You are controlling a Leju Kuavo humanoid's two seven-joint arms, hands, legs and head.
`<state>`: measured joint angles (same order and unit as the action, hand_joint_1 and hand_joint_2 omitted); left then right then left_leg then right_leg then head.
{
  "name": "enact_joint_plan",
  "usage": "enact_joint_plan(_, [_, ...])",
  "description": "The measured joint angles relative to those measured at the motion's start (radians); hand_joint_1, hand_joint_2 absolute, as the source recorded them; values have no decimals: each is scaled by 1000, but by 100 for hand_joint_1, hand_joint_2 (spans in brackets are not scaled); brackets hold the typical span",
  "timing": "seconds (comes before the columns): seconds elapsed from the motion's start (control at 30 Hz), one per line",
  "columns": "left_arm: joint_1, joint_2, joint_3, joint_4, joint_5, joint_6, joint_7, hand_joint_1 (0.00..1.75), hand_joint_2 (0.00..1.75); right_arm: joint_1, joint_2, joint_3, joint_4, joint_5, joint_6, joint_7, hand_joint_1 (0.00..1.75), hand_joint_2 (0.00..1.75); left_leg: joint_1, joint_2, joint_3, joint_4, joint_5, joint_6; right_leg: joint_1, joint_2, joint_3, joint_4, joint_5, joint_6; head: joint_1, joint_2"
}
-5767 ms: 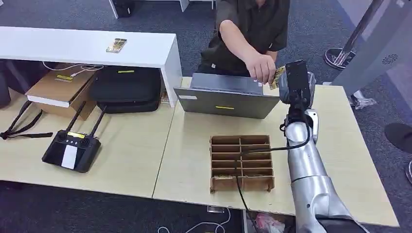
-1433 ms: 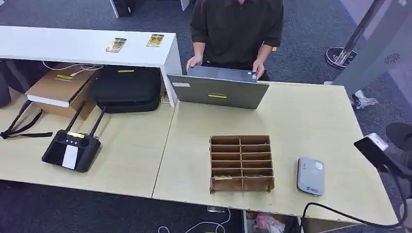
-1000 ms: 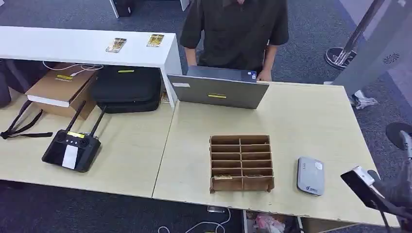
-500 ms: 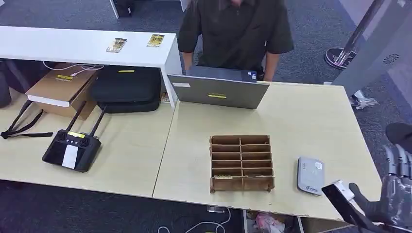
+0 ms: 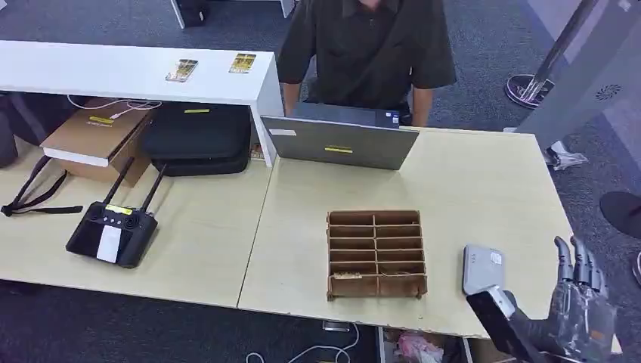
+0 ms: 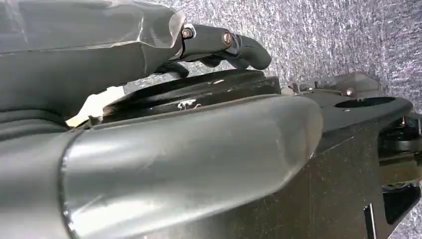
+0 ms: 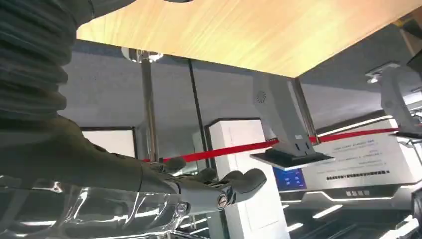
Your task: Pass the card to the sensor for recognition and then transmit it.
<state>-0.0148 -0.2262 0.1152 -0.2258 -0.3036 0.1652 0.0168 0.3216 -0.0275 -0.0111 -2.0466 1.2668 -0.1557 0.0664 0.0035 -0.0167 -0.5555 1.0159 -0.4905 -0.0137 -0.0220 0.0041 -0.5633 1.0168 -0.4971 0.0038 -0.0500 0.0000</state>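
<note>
R robot hand (image 5: 578, 306) empty, fingers spread & upright, now at near-R desk (image 5: 484, 189) corner just beside sensor (image 5: 482, 268); 1 s ago it was lower & further out. L robot hand (image 6: 149, 64) hangs over carpet, fingers curled, holds nothing I can see.

Card (image 5: 242, 63) on white shelf (image 5: 113, 72) next to 2nd card (image 5: 181, 70), far from robot. Person (image 5: 370, 53) behind laptop (image 5: 339, 136), hands down.

Judgement: handover done, arm moving in over desk; wooden organiser (image 5: 376, 253) likely source for next card.

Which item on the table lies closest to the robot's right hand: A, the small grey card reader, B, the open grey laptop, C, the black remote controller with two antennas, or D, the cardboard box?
A: the small grey card reader lies just beside the right hand at the table's near right corner.
</note>
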Motion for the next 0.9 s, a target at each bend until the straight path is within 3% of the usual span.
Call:
enact_joint_plan(0.43, [0,6,29,0,-5,-14,-2,0,0,-16,-22,88,38,33,80,17,0,175,0,0,0,0,0,0,0,0,0,0,0,0,0,0])
enact_joint_plan(0.9, [-1,14,46,0,-11,-34,-7,0,0,-57,-65,204,102,0,114,18,0,175,0,0,0,0,0,0,0,0,0,0,0,0,0,0])
